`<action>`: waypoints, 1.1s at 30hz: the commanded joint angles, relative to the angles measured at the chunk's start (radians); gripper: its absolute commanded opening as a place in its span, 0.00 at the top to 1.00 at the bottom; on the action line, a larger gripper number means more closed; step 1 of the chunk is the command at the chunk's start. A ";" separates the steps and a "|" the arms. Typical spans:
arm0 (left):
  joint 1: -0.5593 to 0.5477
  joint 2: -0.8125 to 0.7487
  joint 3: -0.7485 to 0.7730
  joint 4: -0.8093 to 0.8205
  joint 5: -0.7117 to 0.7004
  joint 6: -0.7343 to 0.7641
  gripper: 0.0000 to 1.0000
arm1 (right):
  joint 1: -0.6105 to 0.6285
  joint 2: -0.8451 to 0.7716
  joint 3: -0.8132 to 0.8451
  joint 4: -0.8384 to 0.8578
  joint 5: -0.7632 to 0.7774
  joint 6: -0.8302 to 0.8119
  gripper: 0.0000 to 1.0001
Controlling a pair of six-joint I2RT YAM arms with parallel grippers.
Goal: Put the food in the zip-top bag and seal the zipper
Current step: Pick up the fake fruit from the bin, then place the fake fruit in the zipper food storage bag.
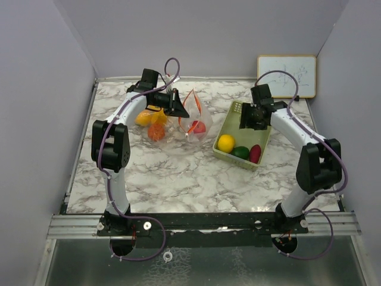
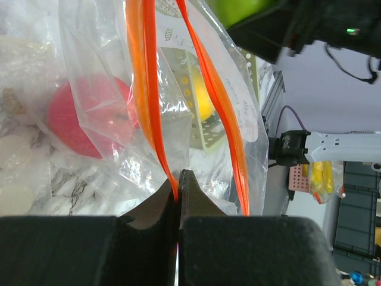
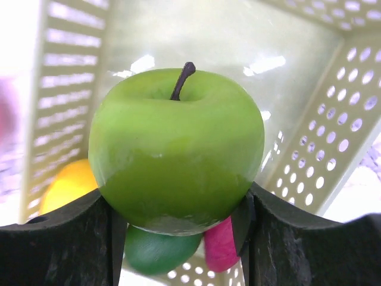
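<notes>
The clear zip-top bag (image 1: 189, 122) stands open on the marble table with its orange zipper strips (image 2: 143, 89) apart. My left gripper (image 2: 178, 179) is shut on one zipper strip, holding that side of the mouth up. A red food piece (image 2: 83, 116) lies inside the bag. My right gripper (image 3: 178, 205) is over the pale green basket (image 3: 351, 107), shut on a green apple (image 3: 175, 149) that touches both fingers. In the top view the right gripper (image 1: 255, 117) hides the apple.
The basket (image 1: 237, 108) right of the bag holds a yellow piece (image 1: 225, 143), a dark green one (image 1: 240, 152) and a dark red one (image 1: 255, 153). Left of the bag lie a yellow piece (image 1: 146, 117) and an orange one (image 1: 156, 132). A small whiteboard (image 1: 286, 76) leans at the back right.
</notes>
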 commanded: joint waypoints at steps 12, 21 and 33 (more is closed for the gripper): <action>-0.001 -0.019 0.073 -0.002 -0.002 0.003 1.00 | 0.236 -0.122 0.175 0.479 -0.809 0.122 0.78; 0.000 -0.020 0.065 0.028 0.006 -0.012 1.00 | 0.236 0.008 -0.007 0.858 -0.922 0.355 0.78; -0.001 -0.009 0.090 0.023 0.018 -0.012 1.00 | 0.236 0.048 0.100 0.351 -0.554 0.107 0.80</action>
